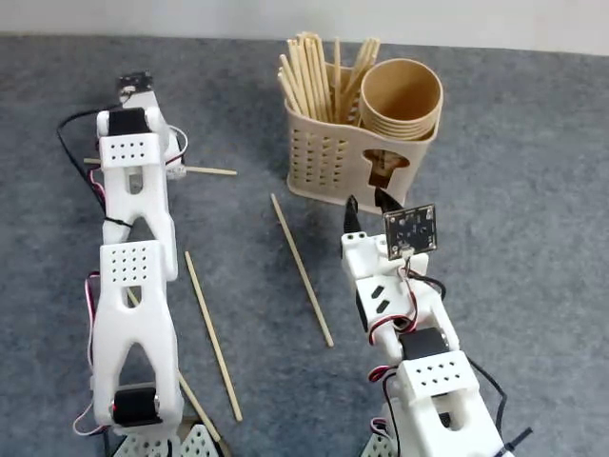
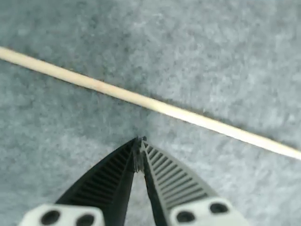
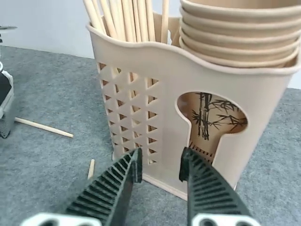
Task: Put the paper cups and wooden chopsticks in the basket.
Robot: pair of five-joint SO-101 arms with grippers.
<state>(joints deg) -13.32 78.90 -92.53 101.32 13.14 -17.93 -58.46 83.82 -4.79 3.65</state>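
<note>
A beige perforated plastic basket (image 1: 319, 162) stands at 12 o'clock on the grey felt-covered table (image 1: 533, 209). Its compartment toward 3 o'clock holds a nested stack of tan paper cups (image 1: 404, 95), upright, with their rims above the basket wall. The compartment toward 9 o'clock holds a bundle of pale wooden chopsticks (image 1: 314, 71), standing on end and fanning out a little. In the right wrist view the basket (image 3: 141, 94) shows a keyhole-shaped cutout in its front wall, and a printed cup side is visible through it.

Four more sticks lie on the table. A long loose chopstick (image 1: 302, 269) sits near the centre, running from 11 toward 5 o'clock. A second loose chopstick (image 1: 212, 335) lies at 7 o'clock, beside the left arm. A third loose chopstick (image 1: 211, 171) lies crosswise at 10 o'clock, passing under that arm. A fourth lies partly under the same arm, lower down.

The left gripper (image 2: 139, 143) has its fingers pressed together on nothing, tips just beside the third loose chopstick (image 2: 150, 104). The right gripper (image 1: 368, 208) sits at the basket's 6 o'clock, jaws parted and empty, near the front wall.
</note>
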